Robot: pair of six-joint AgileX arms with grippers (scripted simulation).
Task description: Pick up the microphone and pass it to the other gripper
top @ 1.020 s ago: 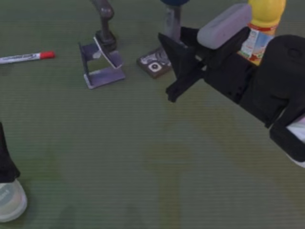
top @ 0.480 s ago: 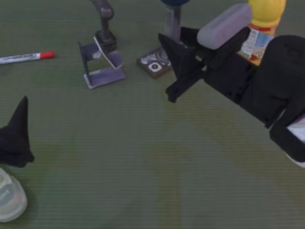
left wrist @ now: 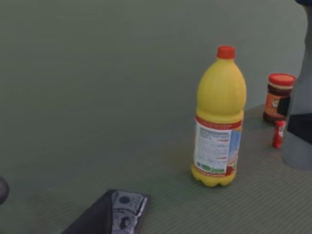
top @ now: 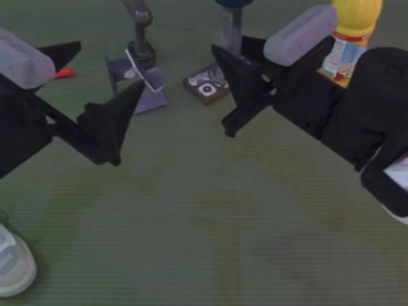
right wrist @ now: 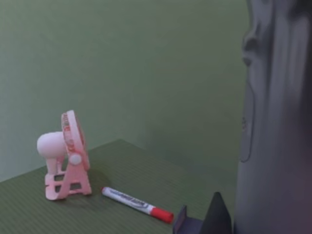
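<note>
The microphone (top: 231, 27) stands upright at the top centre, with a slim grey handle and a navy head cut off by the picture's edge. My right gripper (top: 234, 52) is shut on its handle. Seen from the right wrist, the handle (right wrist: 273, 122) fills the side of the picture. In the left wrist view the microphone (left wrist: 299, 151) shows close up at the right edge, with a black finger across it. My left gripper (top: 111, 64) is open at the upper left, level with the microphone and a good way to its left. Nothing lies between its fingers.
A grey stamp with a dark knob (top: 139, 60) stands between the two grippers, and a small dark patterned box (top: 207, 84) lies by the microphone. A yellow bottle (top: 349, 35) stands behind the right gripper. The red-capped marker (right wrist: 136, 204), a pink fan (right wrist: 63, 158) and a red-lidded jar (left wrist: 280, 97) are farther off.
My left gripper has swung in from the lower left, up and to the right, and is now open beside the stamp. The right gripper and the microphone have not moved.
</note>
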